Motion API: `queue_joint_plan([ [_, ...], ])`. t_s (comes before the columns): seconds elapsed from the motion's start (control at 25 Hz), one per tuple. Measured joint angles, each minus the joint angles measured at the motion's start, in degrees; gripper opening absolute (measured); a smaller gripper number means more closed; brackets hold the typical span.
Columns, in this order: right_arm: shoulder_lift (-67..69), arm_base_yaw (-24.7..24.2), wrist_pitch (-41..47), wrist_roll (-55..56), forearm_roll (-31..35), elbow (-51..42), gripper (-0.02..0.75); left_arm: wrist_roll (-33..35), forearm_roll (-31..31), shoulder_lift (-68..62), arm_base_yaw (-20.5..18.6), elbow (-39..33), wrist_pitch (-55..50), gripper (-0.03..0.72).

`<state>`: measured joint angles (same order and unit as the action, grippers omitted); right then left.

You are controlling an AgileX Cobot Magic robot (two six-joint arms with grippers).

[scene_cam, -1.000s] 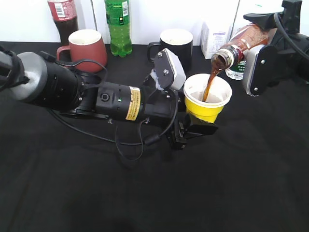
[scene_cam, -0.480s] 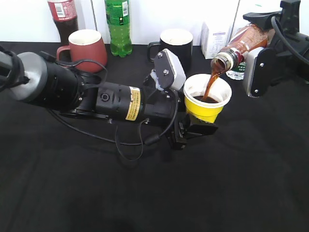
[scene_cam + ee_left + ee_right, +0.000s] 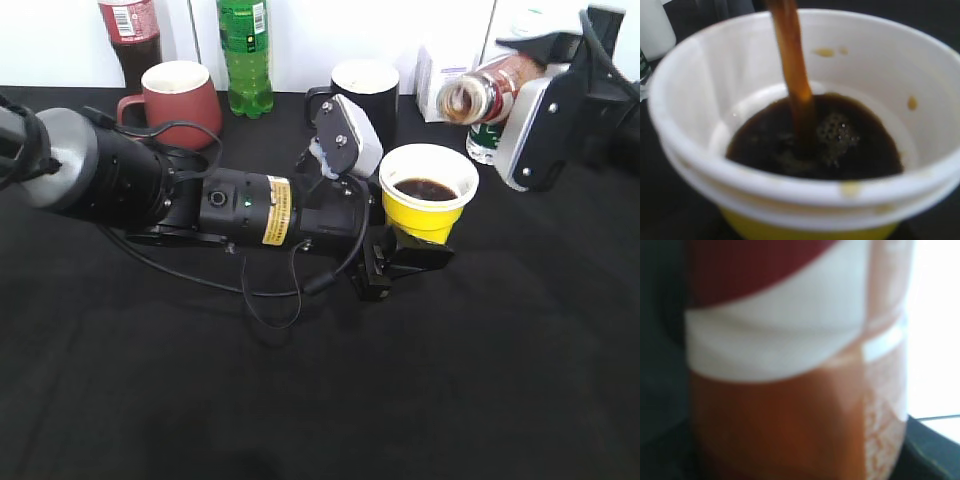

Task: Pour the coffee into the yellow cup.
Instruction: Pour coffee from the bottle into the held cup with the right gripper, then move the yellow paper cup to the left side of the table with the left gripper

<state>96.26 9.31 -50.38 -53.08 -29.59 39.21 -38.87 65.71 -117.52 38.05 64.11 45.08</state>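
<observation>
The yellow cup with a white rim is held up above the table, right of centre towards the back, and my left gripper is shut on its lower part. Dark coffee lies in it. In the left wrist view the cup fills the frame, with coffee inside and a thin brown stream falling in. My right gripper is shut on the coffee bottle, held roughly level, its open mouth just above and behind the cup's rim. No stream shows in the exterior view. The bottle's label fills the right wrist view.
A dark red mug, a cola bottle, a green bottle and a black mug stand along the back. A white carton and a water bottle stand behind the coffee bottle. The left arm lies across the black table.
The right gripper has tipped the bottle back from a downward slant to about level and raised it slightly. The stream seen from outside has stopped. The coffee level in the cup has risen.
</observation>
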Motion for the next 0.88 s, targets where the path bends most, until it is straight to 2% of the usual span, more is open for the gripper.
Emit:
queue_joint_plan([
  [0.16, 2.9, 0.0, -0.21, 19.17, -0.55, 0.0, 0.534, 0.0, -1.68, 0.0, -1.16, 0.0, 0.33, 0.45],
  [0.36, 2.92, 0.0, -1.58, 55.76, -0.42, 0.0, 0.534, 0.0, -2.49, -0.01, -9.85, 0.0, 2.11, 0.45],
  [0.4, 2.92, 0.0, -1.58, 60.18, -0.32, 0.0, 0.534, 0.0, -2.49, -0.06, -11.88, 0.0, 2.42, 0.45],
  [0.48, 2.92, 0.0, -1.52, 65.56, -0.32, 0.0, 0.534, 0.0, -2.49, -0.06, -15.51, 0.0, 2.53, 0.45],
  [0.64, 2.92, 0.0, -2.6, 67.42, -0.32, 0.0, 0.534, 0.0, -3.37, -0.06, -21.27, -0.05, 0.0, 0.45],
  [0.76, 2.92, 0.0, -3.08, 67.59, -0.32, 0.0, 0.534, 0.61, -5.06, -0.63, -23.54, -0.12, -1.27, 0.45],
  [0.88, 2.92, 0.0, -3.2, 67.66, -0.32, 0.0, 0.534, 4.78, -10.02, -4.44, -23.98, -0.12, -0.28, 0.45],
])
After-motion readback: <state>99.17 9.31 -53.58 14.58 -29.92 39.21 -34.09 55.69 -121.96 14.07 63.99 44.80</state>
